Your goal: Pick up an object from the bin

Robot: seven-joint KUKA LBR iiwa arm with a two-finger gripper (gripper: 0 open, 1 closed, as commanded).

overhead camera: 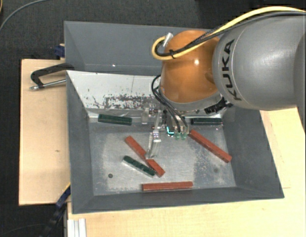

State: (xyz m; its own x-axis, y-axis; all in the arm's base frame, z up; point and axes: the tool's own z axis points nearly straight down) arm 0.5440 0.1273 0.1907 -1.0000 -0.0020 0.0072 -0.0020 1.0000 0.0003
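My gripper (153,151) hangs low over the middle of the bin floor, under the orange wrist cover. Its tip stands at the middle of a slanted red bar (133,145), which runs on both sides of it. A dark green bar (138,165) lies on the floor just left of the slanted red bar, touching or nearly touching it. I see nothing held in the gripper.
A long red bar (167,185) lies along the front wall. Another red bar (210,146) slants at the right. Two dark green bars lie by the back wall, one at the left (114,119) and one at the right (206,122). The arm covers the bin's back right.
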